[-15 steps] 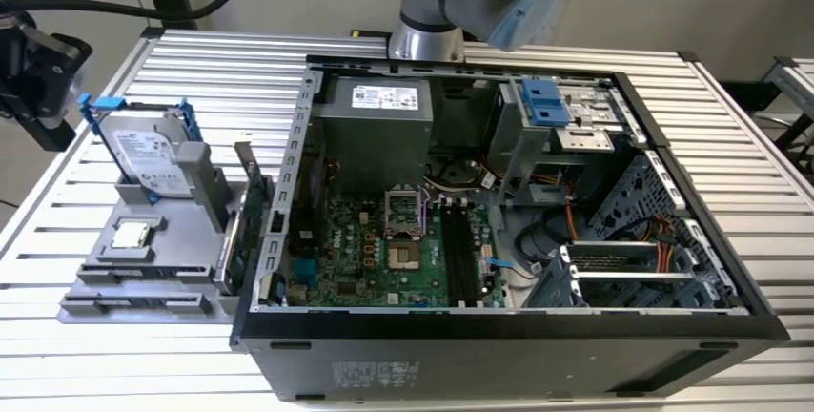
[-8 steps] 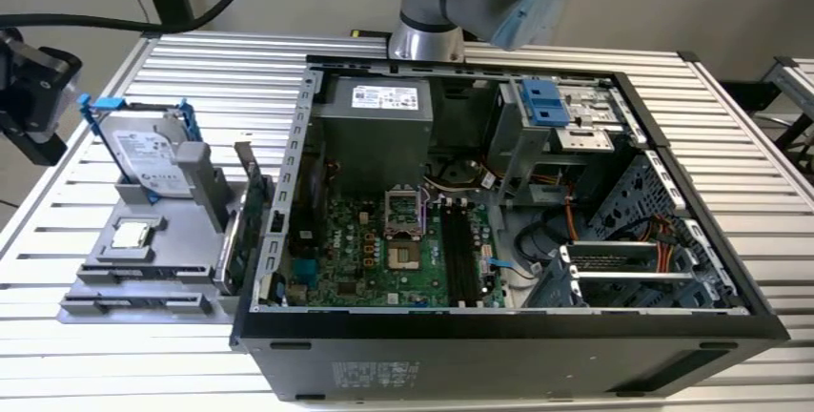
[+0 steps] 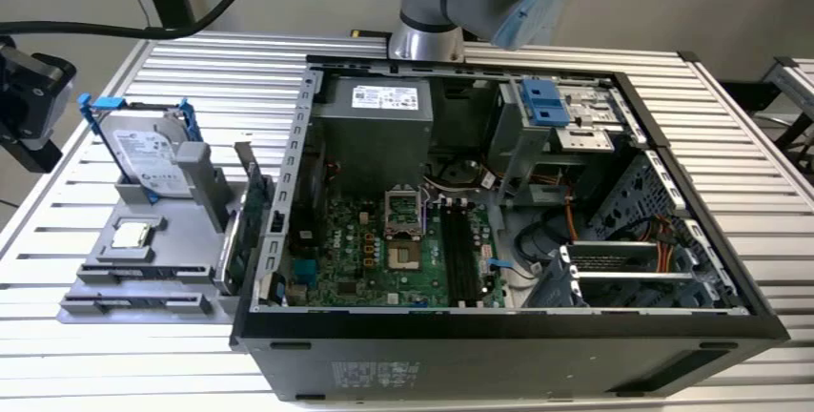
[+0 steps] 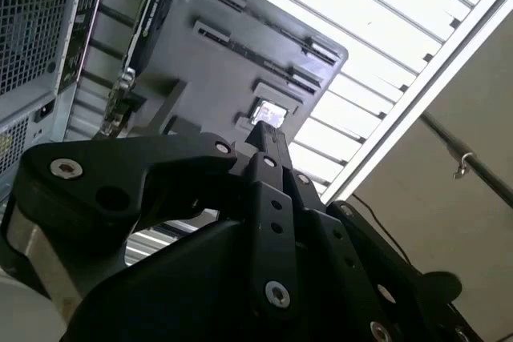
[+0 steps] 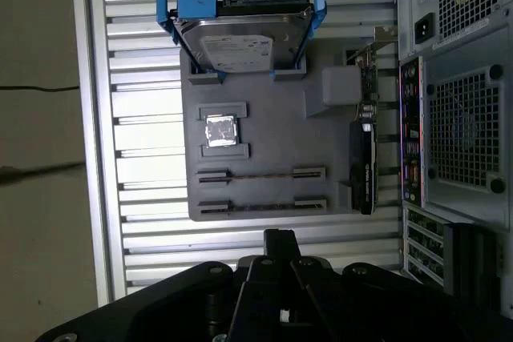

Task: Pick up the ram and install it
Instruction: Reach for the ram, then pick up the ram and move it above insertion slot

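Jaws matte black, angular, pressed together

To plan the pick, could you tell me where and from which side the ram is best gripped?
Probably grip the ram by the middle of its upper edge, coming from above: it stands on edge in the gray tray, ends held in brackets, flat faces free.

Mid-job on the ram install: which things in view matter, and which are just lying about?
For the job: gripper; ram, seemingly edge-on in a slot of the grey holder; motherboard memory slots.
Lying about: hard drive; processor chip; expansion card.
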Tool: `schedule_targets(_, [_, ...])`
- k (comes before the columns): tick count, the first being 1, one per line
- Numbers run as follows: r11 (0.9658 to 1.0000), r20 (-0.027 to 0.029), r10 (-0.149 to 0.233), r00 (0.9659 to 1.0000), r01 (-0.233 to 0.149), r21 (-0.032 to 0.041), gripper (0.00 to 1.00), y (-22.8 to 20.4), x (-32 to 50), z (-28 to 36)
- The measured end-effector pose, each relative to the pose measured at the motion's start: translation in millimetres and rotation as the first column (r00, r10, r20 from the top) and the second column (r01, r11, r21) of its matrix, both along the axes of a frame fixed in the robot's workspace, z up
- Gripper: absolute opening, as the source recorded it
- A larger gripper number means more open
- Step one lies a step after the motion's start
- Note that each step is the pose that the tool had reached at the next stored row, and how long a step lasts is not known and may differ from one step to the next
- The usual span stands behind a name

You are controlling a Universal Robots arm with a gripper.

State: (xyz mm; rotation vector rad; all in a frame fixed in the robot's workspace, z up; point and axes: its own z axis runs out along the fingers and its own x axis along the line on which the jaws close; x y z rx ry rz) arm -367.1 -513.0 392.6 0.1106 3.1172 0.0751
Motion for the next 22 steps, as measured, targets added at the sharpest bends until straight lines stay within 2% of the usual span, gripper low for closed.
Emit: schedule_targets(22, [1.0, 0.0, 0.0, 1.0, 0.0, -0.0006, 0.0, -0.4, 0.0, 0.0])
